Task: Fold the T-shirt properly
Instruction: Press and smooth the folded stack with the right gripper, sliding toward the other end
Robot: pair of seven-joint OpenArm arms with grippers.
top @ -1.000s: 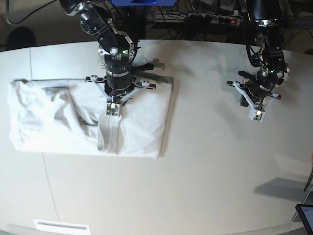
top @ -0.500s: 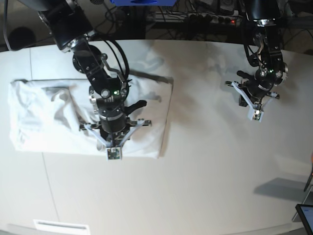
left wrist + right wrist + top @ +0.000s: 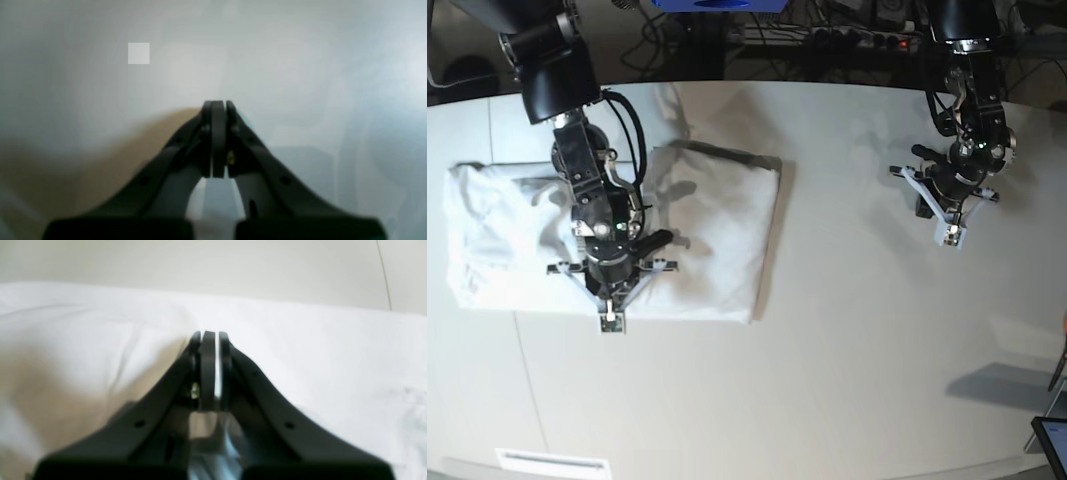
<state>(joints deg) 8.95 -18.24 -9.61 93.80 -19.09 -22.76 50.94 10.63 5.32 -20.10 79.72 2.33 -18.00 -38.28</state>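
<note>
The white T-shirt lies as a wide rectangle on the left half of the table, creased on its left part. My right gripper is shut and sits at the shirt's front edge, about at its middle. In the right wrist view the right gripper points over the T-shirt toward bare tabletop, and only a thin white sliver shows between its pads. My left gripper is shut over bare table at the far right, apart from the shirt. The left wrist view shows the left gripper empty.
Cables and a power strip run along the table's back edge. A dark flat device juts in at the bottom right corner. A table seam runs toward the front at the left.
My right arm swept from the shirt's middle down to its front edge, then left along it. The raised ridge of cloth seen below it earlier no longer shows. The left arm stayed put.
</note>
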